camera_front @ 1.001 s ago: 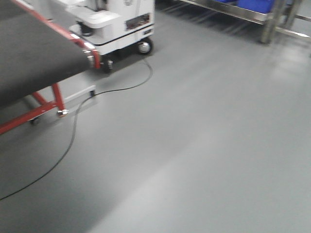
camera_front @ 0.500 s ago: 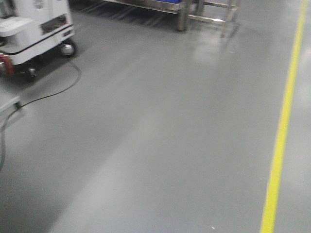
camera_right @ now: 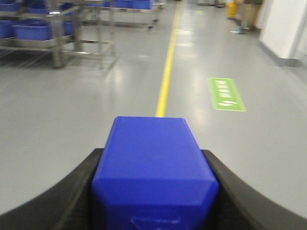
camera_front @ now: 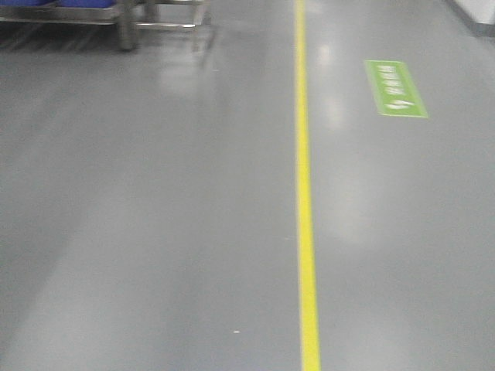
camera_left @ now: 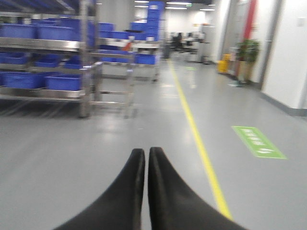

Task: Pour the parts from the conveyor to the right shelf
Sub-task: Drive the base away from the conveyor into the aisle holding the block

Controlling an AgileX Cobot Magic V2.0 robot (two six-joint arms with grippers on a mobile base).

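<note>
Royal-blue plastic block (camera_right: 154,165) sits clamped between the black fingers (camera_right: 67,196) of the right end effector (camera_right: 153,182), above a glossy grey floor (camera_front: 155,232) marked with a yellow line (camera_front: 303,154) and a green floor sign (camera_front: 395,88). The stainless-steel shelf (camera_left: 57,45) with deep blue bins (camera_left: 62,81) stands well off to the left. The left end effector (camera_left: 146,152) is clenched, tips touching, empty. Since a second ago, the dark conveyor belt and white wheeled cart have left the front view; the sign has entered.

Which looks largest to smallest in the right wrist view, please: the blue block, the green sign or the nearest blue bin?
1. Block, largest only through nearness to the camera.
2. Green sign.
3. Bin, close to the sign in apparent size, so that order is unsure.
</note>
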